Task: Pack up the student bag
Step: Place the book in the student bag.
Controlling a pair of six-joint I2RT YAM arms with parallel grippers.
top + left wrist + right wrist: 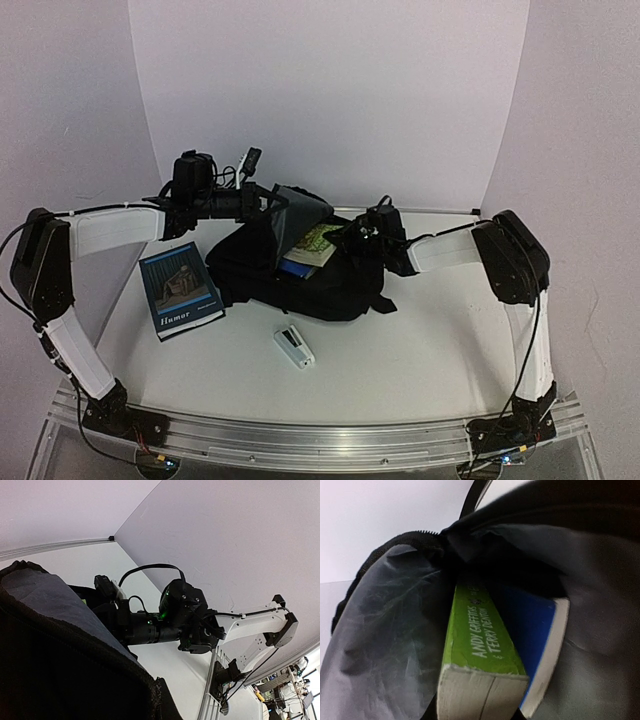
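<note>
The student bag point(300, 285) lies in the middle of the table, black, with its mouth held open. My left gripper point(270, 200) is shut on the bag's upper flap point(300, 215) and holds it up, so the grey lining shows. In the left wrist view the bag point(60, 670) fills the lower left and hides the fingers. My right gripper point(352, 236) is at the bag's mouth, opening to let go of a green book point(318, 240). In the right wrist view the green book point(480, 635) reaches into the opening, beside a blue book point(532, 630) that lies inside.
A dark blue book point(180, 288) lies flat on the table to the left of the bag. A small white device point(294, 347) lies in front of the bag. White walls enclose the table at the back and sides.
</note>
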